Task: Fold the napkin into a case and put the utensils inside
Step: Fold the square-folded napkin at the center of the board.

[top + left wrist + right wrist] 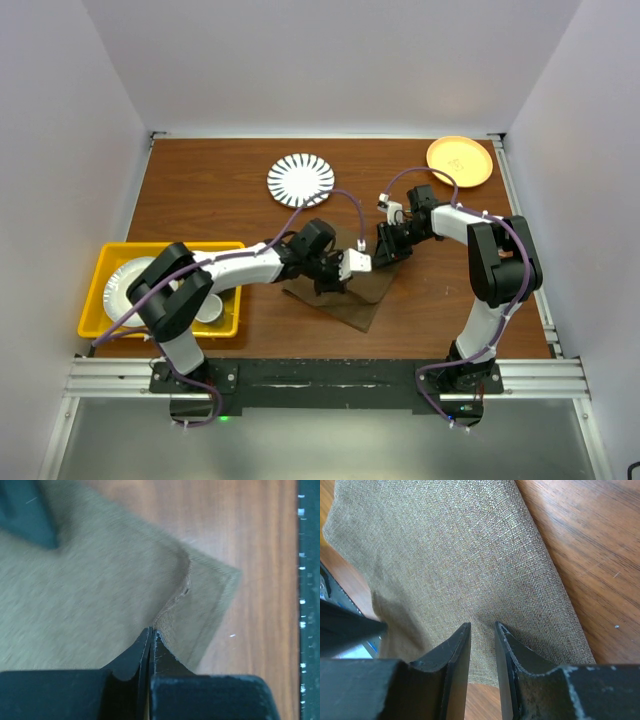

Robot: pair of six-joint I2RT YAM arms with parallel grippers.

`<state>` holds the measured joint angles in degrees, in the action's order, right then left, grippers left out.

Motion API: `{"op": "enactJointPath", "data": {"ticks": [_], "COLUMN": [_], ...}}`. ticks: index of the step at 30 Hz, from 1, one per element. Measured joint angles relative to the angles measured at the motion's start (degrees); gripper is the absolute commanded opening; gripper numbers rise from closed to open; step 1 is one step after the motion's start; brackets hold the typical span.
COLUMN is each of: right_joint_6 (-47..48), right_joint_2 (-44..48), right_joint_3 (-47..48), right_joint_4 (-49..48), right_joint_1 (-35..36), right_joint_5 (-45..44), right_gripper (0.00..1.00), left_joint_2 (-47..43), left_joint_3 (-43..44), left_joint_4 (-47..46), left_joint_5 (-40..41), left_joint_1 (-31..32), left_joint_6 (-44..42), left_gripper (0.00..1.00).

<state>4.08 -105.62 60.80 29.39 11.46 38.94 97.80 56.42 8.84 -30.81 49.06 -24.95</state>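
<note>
Left jaws: pressed fully together, tips pinching a raised pucker of the plain olive-brown cloth napkin (pixel 100 590) just in from one of its corners; a ridge of cloth runs up into the tips. Right jaws: part open, with the woven napkin (pixel 470 555) lying just below and between the tips near its edge, not gripped. The cloth around the left tips is drawn up into shallow creases. From above, the napkin (pixel 352 302) lies partly doubled over on the brown wood-grain desk (pixel 200 200), at about mid-width and nearer the arms' side than the far side, one corner pointing toward the arm bases. The black-and-white left arm (pixel 250 265) reaches over the napkin's left part; the right arm (pixel 450 222) comes in over its far-right edge, and the two wrists sit close together above the cloth. Beyond the napkin and a little left: a round plate with black and white radial stripes (pixel 301 180), apart from the cloth. Far right of the napkin, well apart, at the desk's back corner: a round orange plate (pixel 460 160). Left of the napkin, well apart: a yellow plastic bin (pixel 100 262) holding white dishes (pixel 125 285), partly hidden by the left arm.
</note>
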Motion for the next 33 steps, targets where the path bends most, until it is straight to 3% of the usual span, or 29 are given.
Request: {"op": "enactJointPath", "data": {"ticks": [11,21,25,33], "right_joint_6": [-0.81,0.28,1.01,2.86], "right_joint_2": [2.36,4.61,2.71,0.85], "right_joint_3": [2.58,9.27,9.27,9.27], "right_joint_4": [2.99,3.15,3.39,3.06], "right_joint_1": [0.04,0.04,0.04,0.04], "right_joint_5": [0.59,-2.34,-3.61,-6.78], "right_gripper": [0.51,0.54,0.59,0.45], "left_joint_2": [3.1,10.62,11.82,12.09], "left_joint_3": [3.76,13.11,14.12,14.19], "left_joint_4": [-0.13,1.33,2.12,3.08], "left_joint_5": [0.57,2.25,3.34,4.94], "left_joint_1": [-13.16,-15.37,-16.24,-17.81], "left_joint_6": [1.95,1.86,1.86,1.88], "left_gripper": [0.0,0.0,0.0,0.0]}}
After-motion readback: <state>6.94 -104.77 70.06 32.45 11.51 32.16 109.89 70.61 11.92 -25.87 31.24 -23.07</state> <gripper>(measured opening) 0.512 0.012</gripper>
